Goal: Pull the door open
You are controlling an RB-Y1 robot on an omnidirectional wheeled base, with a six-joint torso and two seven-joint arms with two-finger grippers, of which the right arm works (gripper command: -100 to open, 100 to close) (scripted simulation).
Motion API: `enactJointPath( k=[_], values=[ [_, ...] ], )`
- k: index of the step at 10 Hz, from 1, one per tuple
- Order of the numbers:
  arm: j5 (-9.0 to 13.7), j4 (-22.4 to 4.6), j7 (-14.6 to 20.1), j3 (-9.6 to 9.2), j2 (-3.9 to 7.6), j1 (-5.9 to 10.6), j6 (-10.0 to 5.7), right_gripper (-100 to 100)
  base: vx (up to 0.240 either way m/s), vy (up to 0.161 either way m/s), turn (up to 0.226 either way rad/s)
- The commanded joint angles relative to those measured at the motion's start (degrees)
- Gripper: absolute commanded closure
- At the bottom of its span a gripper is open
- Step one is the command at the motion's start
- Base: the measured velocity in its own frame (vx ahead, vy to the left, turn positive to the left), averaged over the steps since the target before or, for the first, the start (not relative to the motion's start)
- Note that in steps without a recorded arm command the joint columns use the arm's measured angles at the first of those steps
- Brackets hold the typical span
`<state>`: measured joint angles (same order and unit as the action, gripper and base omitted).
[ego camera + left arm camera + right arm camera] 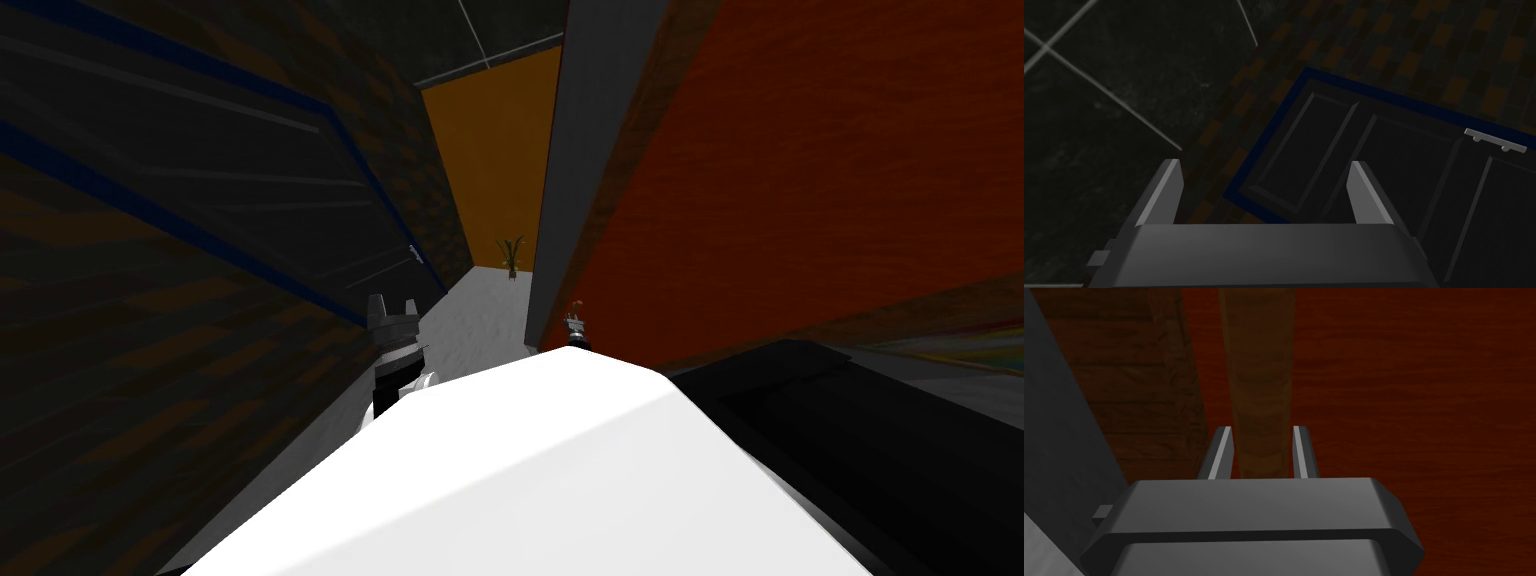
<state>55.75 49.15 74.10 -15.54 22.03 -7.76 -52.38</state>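
The right jaws are clamped on the sides of a brown upright handle [1259,388] on the red-brown wooden door [800,180] at the robot's right. The left jaws stand wide apart, holding nothing, facing a dark panelled door [1404,170] in a blue frame [1274,130]. A pale floor [480,320] runs to an orange wall [490,150].

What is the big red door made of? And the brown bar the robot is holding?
The red door looks like wood with a smooth, stained finish: fine grain lines run across it. The handle pressed between the right gripper's fingers looks like wood too, lighter brown with faint bands, though it might be painted metal; I can't be sure.
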Motion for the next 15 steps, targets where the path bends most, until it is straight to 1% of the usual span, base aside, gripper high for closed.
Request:
enactJointPath(
  k=[1, 2, 3, 10, 11, 12, 14, 15],
  values=[
    [0.0, 0.0, 0.0, 0.04, 0.06, 0.03, 0.05, 100, 0.0, 0.0, 0.0],
    [-0.5, 0.6, 0.5, -0.95, 0.41, -0.19, -0.02, 100, -0.113, -0.002, 0.045],
    [-0.7, 0.7, 0.6, -1.25, 0.53, -0.24, -0.03, 100, -0.209, -0.01, 0.056],
    [-3.5, 3.6, 3.0, -6.22, 2.63, -1.2, -0.18, 100, -0.213, 0.0, 0.052],
    [-3.1, 3.2, 2.7, -5.58, 2.5, -1.04, -0.18, 100, -0.112, -0.012, 0.025],
    [-3.7, 3.5, 3.8, -6.91, 3.28, -1.64, -0.57, 100, -0.147, 0.0, 0.097],
    [-4.3, 3.8, 5.0, -8.15, 4.28, -2.17, -1.24, 100, -0.261, -0.027, 0.113],
    [-4.8, 4.0, 6.1, -9.17, 5.11, -2.62, -1.79, 100, -0.211, 0.008, 0.128]
  ],
)
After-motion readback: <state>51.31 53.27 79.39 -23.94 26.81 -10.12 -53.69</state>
